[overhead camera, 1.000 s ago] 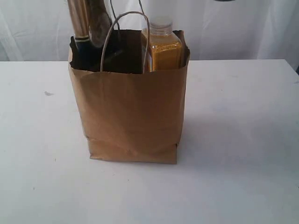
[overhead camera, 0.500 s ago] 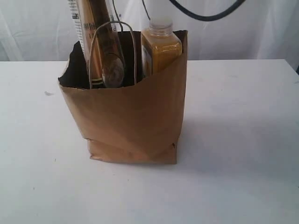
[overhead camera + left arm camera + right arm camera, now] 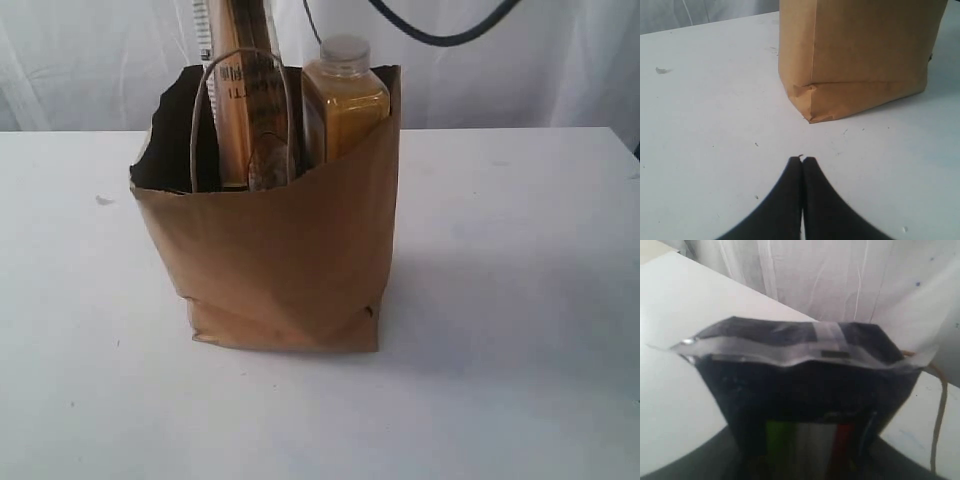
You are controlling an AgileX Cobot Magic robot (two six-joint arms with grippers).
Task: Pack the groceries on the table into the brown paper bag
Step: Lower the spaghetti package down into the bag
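Standing on end, the long pasta packet (image 3: 245, 90): why that way up? (K)

Judgement: it is the tallest item, so end-first is the only way it goes down into the brown paper bag (image 3: 280, 260). Its lower end is below the near rim, left of centre. Its upper end runs out of the top of the exterior view. (M)

Neighbours? (K)

Orange juice bottle (image 3: 345, 105) stands just to its right inside the bag, cap above the rim. Touching or not: cannot tell. One twisted handle (image 3: 197, 120) loops up in front of the packet. The bag's mouth is spread wide on the left, probably to give the packet room. (M)

Right gripper? (K)

Not seen in the exterior view. In the right wrist view the packet's sealed end fills the picture. The right gripper (image 3: 805, 460) is partway closed, with a dark finger on either side of the packet. I read that as a grip on the packet. Whether the packet's foot rests on the bag floor is hidden. (M)

Left gripper? (K)

Left gripper (image 3: 802, 162) is fully closed and empty. It sits low over the table (image 3: 700, 125), facing the bag's bottom corner and apart from it. Out of the way, I judge, so the mouth is not crowded. (M)
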